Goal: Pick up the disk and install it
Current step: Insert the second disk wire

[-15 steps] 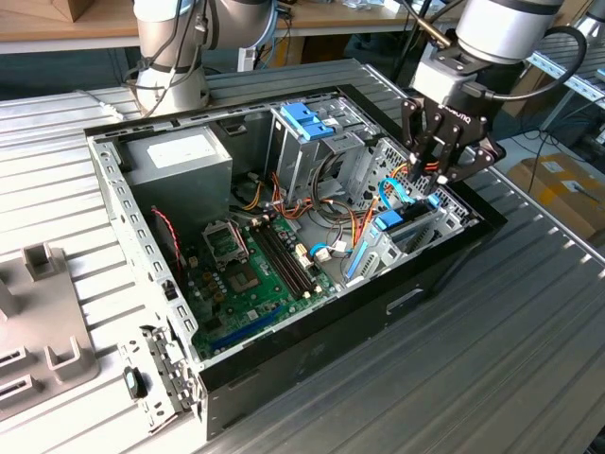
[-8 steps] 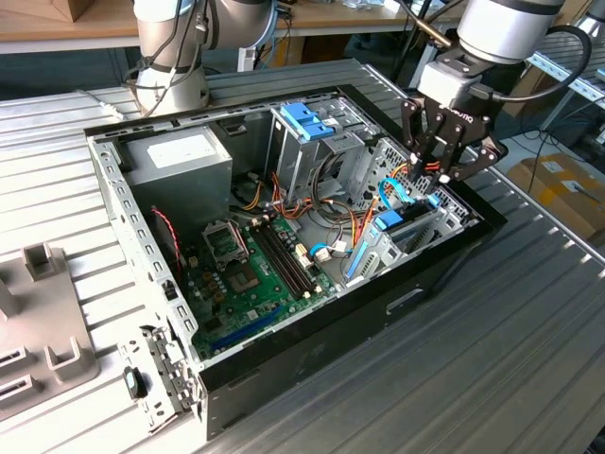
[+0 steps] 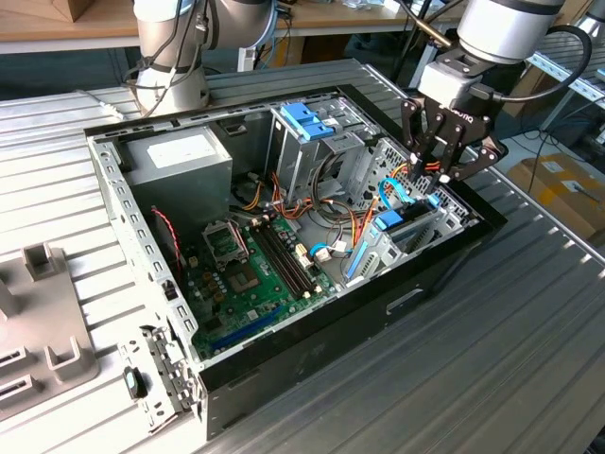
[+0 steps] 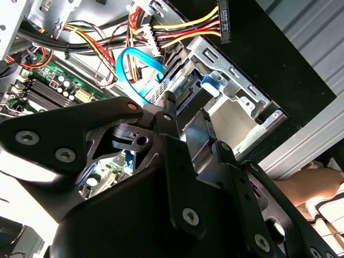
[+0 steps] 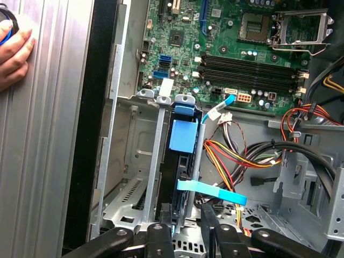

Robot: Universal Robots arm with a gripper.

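Ribbed bench [image 3: 529,312]; gripper [image 3: 437,175] part open and empty just above disk [image 5: 183,156] in drive bay; disk; rigid, heavy, shock-sensitive, best held by flat faces.

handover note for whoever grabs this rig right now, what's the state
Gripper: low over the drive bay at the exterior view's right end of the open case; part open.
Disk: appears to stand on edge in the bay slot, directly under the gripper.
Done: disk picked up and brought into the bay.
Left: full seating is not confirmed.
Note: a person's hand rests on the table beside the case.
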